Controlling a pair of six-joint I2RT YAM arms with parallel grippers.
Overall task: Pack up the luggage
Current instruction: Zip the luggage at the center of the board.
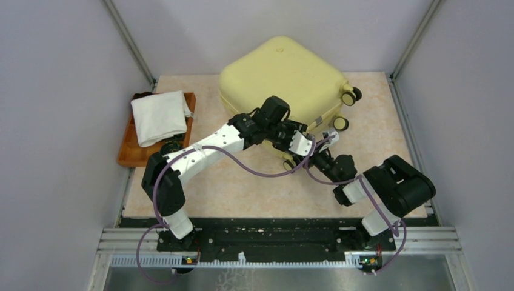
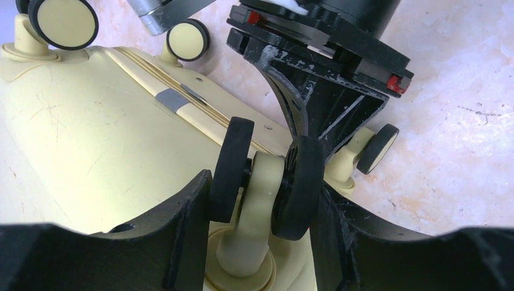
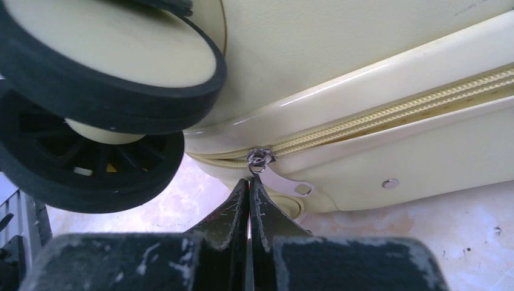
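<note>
The pale yellow luggage [image 1: 279,76] lies closed at the back middle of the table, wheels toward the right front. My left gripper [image 1: 296,156] is shut on one black-and-cream caster wheel [image 2: 300,182], a finger pressed on each side of it [image 2: 263,195]. My right gripper [image 1: 318,151] is shut, tips [image 3: 250,182] right under the zipper slider [image 3: 259,159]. The metal pull tab [image 3: 290,183] lies beside the right finger, not visibly between the jaws. The zipper [image 3: 394,112] is closed along the seam. The right gripper's fingers [image 2: 315,112] show in the left wrist view.
A brown tray [image 1: 128,151] with a folded white cloth [image 1: 159,115] sits at the left, with a dark item by its near edge. Other wheels [image 1: 350,95] stick out on the suitcase's right. Grey walls enclose the table on three sides.
</note>
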